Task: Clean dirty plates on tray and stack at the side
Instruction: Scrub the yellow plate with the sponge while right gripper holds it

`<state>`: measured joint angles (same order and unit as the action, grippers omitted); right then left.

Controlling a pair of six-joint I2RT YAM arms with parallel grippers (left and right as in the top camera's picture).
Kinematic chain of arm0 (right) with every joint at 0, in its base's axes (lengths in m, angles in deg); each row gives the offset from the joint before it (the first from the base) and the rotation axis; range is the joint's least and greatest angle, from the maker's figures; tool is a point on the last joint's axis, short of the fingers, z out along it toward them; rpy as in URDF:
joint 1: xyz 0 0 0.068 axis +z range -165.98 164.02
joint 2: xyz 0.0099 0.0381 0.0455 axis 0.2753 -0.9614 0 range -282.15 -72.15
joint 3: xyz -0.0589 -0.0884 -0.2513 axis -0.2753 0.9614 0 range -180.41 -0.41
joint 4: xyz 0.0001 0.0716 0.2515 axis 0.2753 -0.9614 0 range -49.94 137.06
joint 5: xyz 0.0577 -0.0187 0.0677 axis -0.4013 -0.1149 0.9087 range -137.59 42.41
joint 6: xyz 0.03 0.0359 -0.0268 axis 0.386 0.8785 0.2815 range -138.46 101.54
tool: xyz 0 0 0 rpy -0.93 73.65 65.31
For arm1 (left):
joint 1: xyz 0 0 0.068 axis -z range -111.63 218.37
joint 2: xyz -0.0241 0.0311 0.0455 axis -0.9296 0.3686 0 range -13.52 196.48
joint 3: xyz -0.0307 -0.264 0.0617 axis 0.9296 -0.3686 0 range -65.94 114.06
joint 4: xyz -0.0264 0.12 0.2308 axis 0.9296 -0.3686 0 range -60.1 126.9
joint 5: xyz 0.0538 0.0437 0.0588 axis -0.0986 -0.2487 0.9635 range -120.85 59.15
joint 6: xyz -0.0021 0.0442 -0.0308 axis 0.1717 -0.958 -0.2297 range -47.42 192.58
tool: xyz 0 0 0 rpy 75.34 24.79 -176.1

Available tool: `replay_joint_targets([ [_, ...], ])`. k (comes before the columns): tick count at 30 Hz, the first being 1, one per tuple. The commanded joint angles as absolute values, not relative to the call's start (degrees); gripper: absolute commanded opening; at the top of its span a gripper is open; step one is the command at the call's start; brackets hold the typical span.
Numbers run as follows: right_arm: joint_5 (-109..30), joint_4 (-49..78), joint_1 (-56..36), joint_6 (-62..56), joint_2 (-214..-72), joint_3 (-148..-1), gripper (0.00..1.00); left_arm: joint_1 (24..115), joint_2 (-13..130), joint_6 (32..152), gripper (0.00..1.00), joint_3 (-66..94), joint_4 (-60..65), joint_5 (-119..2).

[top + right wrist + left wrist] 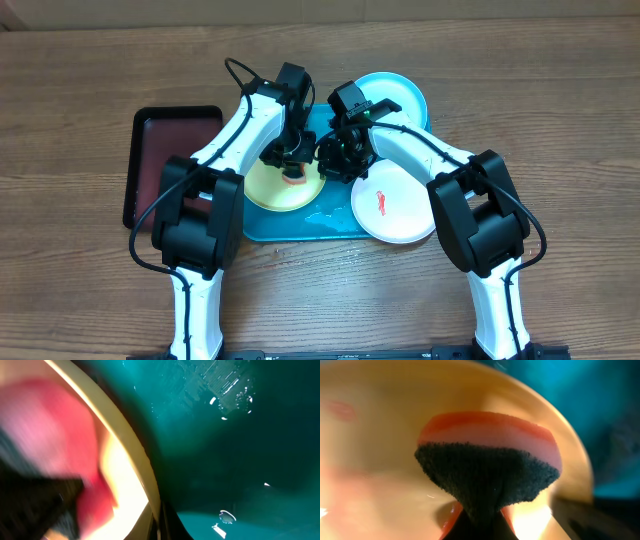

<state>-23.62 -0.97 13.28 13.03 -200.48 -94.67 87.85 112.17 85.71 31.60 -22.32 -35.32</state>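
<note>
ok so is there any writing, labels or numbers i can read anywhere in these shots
No text can be read in any view.
The yellow-green plate, white plate, pale cyan plate, turquoise tray and black tray show no lettering.
The sponge is plain too.
Any marks on the arms are too small to make out.

**Both arms meet over the yellow plate**

Left gripper [291, 166] is down on the yellow plate [262, 190], an orange sponge [293, 180] under its tip. Right gripper [338, 160] crowds in at that plate's right rim. The plate lies on the blue tray [300, 228]. The white plate [405, 225], red smear [382, 203] showing, overhangs the tray's right edge. The cyan plate [400, 95] sits at the far corner. A black tray [140, 170] lies off to the left.
</note>
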Motion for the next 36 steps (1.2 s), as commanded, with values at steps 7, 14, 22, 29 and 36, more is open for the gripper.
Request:
replay_joint_targets([
  [7,-25.1,-0.9,13.5,12.8,-201.5,-94.0,0.04,86.8,112.8,98.3,0.04,31.5,-24.1,-11.8],
  [14,-25.0,-0.7,13.5,12.8,-201.5,-94.0,0.04,86.9,112.8,81.6,0.04,31.5,-31.9,-35.6],
  [22,-25.0,-0.8,13.5,12.9,-201.5,-94.0,0.04,86.3,112.8,72.6,0.04,31.5,-25.2,-43.2],
  [29,-25.0,-0.9,13.5,12.8,-201.5,-94.0,0.04,85.5,112.8,88.9,0.04,31.5,-18.4,-20.1],
  [36,-25.1,-0.8,13.5,12.6,-201.5,-94.0,0.04,85.6,112.8,94.0,0.04,31.5,-27.5,-11.1],
])
